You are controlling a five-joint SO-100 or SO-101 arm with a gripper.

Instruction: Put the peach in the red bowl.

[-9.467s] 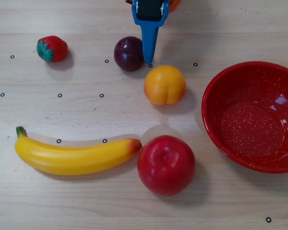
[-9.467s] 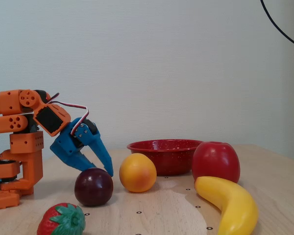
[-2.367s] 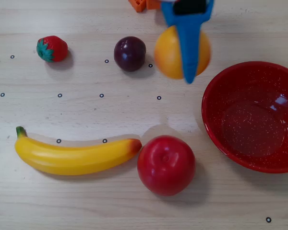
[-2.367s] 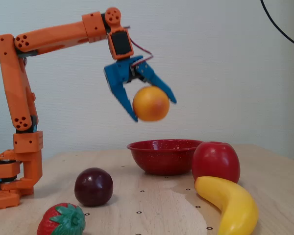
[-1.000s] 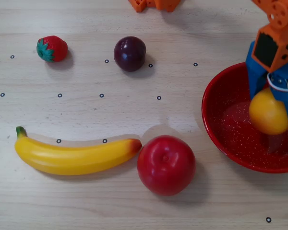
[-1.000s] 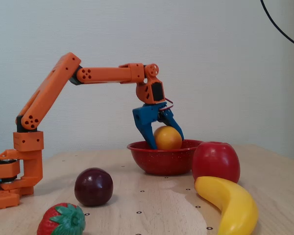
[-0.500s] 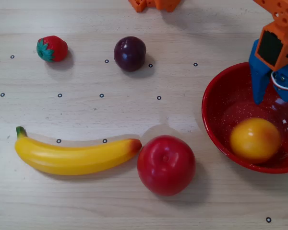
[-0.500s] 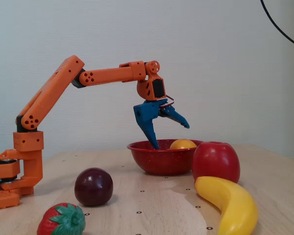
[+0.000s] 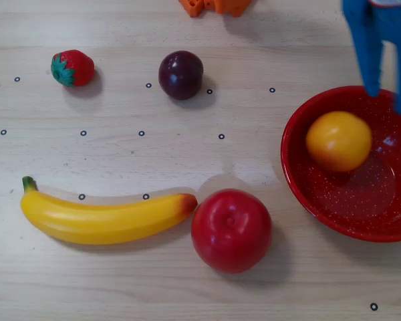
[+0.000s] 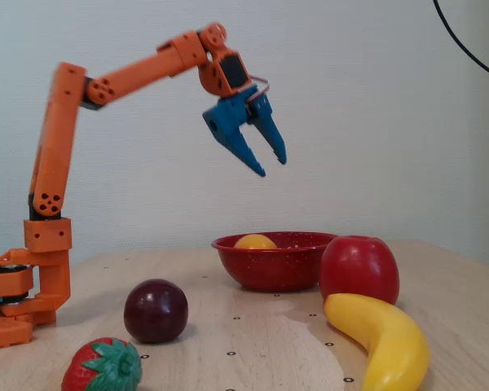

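Note:
The yellow-orange peach [image 9: 338,141] lies inside the red speckled bowl [image 9: 301,179] at the right of the overhead view. In the fixed view only the peach's top [image 10: 255,241] shows over the bowl's rim [image 10: 269,273]. My blue gripper [image 10: 272,166] hangs in the air well above the bowl, fingers apart and empty. In the overhead view the gripper [image 9: 388,99] shows at the top right, over the bowl's far rim.
A red apple [image 9: 231,230] sits just left of the bowl, touching the tip of a yellow banana [image 9: 103,217]. A dark purple plum [image 9: 180,75] and a strawberry [image 9: 73,68] lie farther back. The orange arm base [image 10: 16,301] stands at the fixed view's left.

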